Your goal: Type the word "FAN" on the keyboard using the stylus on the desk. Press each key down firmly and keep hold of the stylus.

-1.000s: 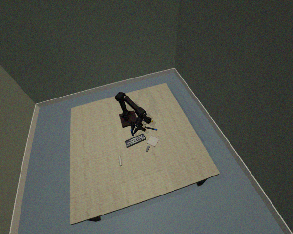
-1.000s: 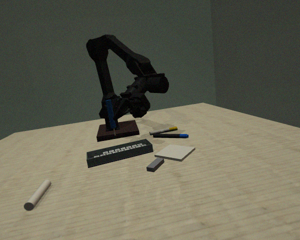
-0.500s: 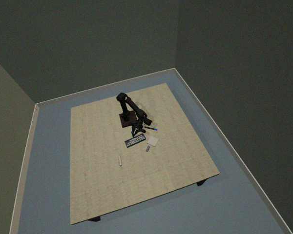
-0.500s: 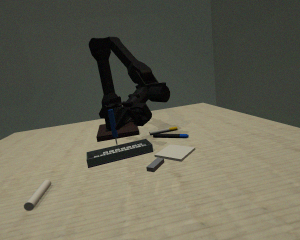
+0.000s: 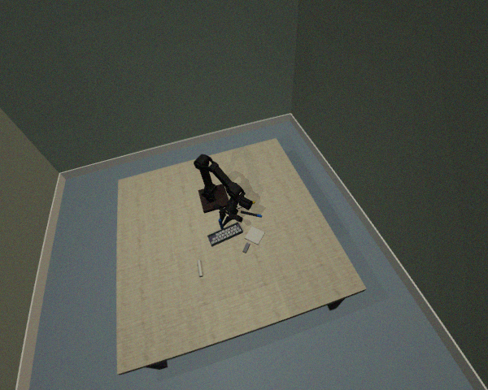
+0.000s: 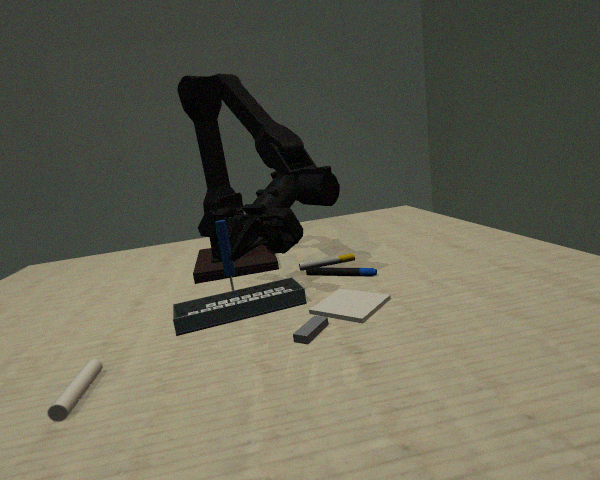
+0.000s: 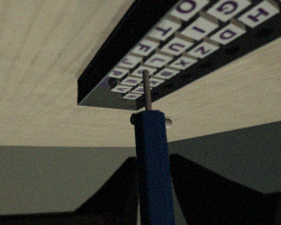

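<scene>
The dark keyboard (image 5: 210, 240) (image 6: 238, 312) (image 7: 110, 98) with white letter keys lies in front of the arm's base. My gripper (image 5: 222, 223) (image 6: 228, 255) (image 7: 153, 162) is shut on the blue stylus (image 5: 220, 222) (image 6: 223, 242) (image 7: 153, 141), above the keyboard's far side. The stylus is nearly upright in the exterior view, slightly tilted, with its thin metal tip (image 6: 232, 283) (image 7: 147, 91) pointing down. In the wrist view the tip overlaps the keys near L and covers part of a letter. I cannot tell whether it touches a key.
A white pad (image 5: 254, 235) (image 6: 349, 304) and a grey block (image 5: 246, 248) (image 6: 310, 329) lie right of the keyboard. A black pen with a blue cap (image 5: 250, 214) (image 6: 336, 271) and a white pen with a yellow cap (image 6: 326, 262) lie behind the pad. A pale cylinder (image 5: 200, 268) (image 6: 78, 387) lies front left.
</scene>
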Tool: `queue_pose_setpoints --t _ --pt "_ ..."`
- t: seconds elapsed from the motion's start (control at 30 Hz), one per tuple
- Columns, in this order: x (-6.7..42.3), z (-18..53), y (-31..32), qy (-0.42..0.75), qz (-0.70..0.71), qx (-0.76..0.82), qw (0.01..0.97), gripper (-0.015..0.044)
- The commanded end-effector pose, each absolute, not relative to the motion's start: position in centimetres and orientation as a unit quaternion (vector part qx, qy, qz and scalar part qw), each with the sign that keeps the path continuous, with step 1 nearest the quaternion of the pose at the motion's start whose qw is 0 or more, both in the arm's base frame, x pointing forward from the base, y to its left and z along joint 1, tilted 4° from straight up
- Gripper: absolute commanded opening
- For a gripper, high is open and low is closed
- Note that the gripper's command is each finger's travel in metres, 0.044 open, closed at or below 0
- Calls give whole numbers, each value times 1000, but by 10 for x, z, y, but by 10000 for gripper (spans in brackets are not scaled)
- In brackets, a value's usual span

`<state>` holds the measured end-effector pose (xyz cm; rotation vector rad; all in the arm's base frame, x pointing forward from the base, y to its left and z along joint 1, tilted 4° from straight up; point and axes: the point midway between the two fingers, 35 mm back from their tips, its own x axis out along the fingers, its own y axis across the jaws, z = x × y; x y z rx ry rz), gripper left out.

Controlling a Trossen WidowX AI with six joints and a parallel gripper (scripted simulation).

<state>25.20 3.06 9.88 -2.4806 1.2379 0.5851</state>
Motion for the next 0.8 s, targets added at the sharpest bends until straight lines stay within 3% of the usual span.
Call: queue_pose_setpoints --t 0.0,0.77 --pt "252 98 29 432 204 -866 149 81" --pt "252 86 30 432 204 -866 149 81"
